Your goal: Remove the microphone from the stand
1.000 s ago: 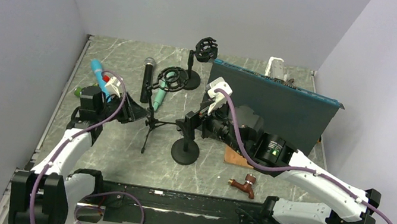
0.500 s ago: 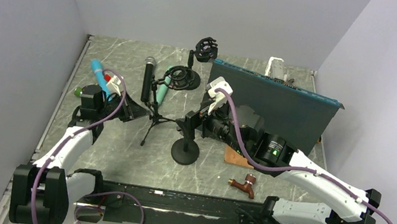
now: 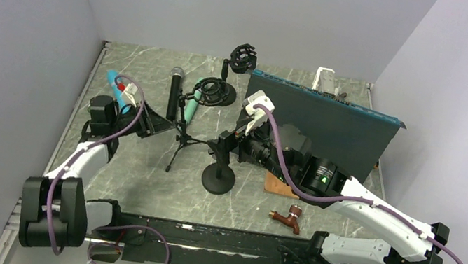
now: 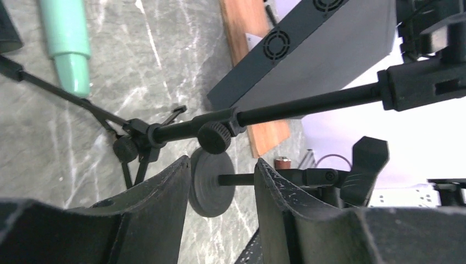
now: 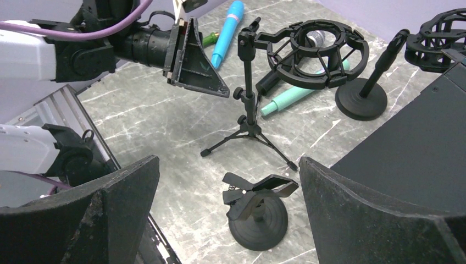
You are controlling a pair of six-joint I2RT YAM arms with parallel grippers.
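The left gripper (image 4: pixel 222 166) has a narrow gap and holds nothing. The stand (image 5: pixel 246 88) pole is just past its tips. The right gripper (image 5: pixel 228 160) is wide open and empty, above a clip stand (image 5: pixel 258 212). The green mic (image 5: pixel 288 94) slants under the stand's ring, and the ring does not hold it. The left gripper has moved a bit forward since before.

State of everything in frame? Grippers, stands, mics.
left gripper: open, empty
right gripper: open, empty
tripod stand: upright, legs spread
mint microphone: lying flat under the tripod stand's ring
black microphone: lying flat
blue microphone: lying flat
clip stand: upright, clip empty
round-base stand: upright, mount empty
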